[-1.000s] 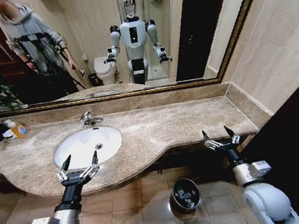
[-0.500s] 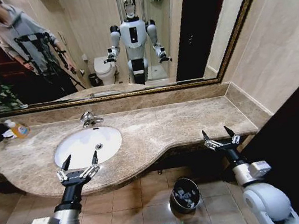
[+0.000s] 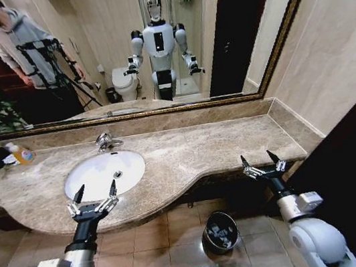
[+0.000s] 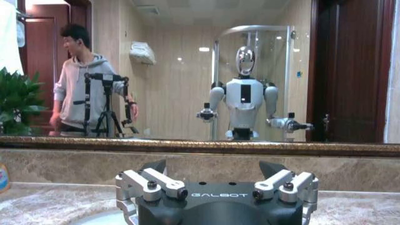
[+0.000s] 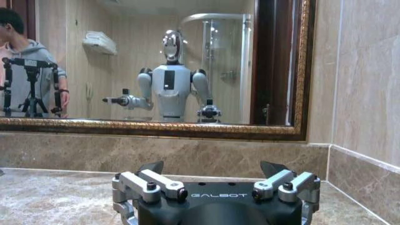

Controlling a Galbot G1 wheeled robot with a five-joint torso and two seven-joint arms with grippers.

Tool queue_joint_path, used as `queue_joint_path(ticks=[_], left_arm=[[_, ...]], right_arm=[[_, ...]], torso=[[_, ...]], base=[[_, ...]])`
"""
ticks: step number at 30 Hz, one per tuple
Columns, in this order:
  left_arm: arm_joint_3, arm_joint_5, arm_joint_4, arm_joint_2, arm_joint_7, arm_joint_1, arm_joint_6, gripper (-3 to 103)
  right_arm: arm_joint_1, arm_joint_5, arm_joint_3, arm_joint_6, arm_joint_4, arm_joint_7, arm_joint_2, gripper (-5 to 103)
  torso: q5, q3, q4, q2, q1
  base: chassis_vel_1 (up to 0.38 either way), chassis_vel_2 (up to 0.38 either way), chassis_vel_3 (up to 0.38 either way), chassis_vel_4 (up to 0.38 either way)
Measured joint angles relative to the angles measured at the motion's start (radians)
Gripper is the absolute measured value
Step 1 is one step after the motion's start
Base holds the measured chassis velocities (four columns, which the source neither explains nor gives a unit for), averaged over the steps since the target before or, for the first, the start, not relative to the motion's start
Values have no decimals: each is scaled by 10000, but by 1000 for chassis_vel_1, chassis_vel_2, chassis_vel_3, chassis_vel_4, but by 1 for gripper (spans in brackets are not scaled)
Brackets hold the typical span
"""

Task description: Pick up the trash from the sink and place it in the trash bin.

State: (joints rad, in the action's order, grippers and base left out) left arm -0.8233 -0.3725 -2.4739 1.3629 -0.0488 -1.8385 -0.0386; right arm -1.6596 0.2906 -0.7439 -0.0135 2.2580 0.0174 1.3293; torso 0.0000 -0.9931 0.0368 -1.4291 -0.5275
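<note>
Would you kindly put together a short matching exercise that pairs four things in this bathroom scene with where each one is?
Things:
1. left gripper
2. right gripper
3. trash bin
4. orange-yellow bottle

Places:
A. on the tiled floor below the counter
B. fingers open, over the counter's front edge just in front of the sink
C. on the counter at its far left, near the plant
D. fingers open, at the counter's front edge toward its right end

Pairs: 1-B, 2-D, 3-A, 4-C
</note>
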Motion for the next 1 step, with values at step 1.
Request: queue_joint_path(ticks=[1], left_arm=[[0, 0, 0, 0, 0, 0, 0, 100]], right_arm=[[0, 0, -1, 0, 0, 0, 0, 100]], torso=[[0, 0, 0, 0, 0]], base=[[0, 0, 0, 0]])
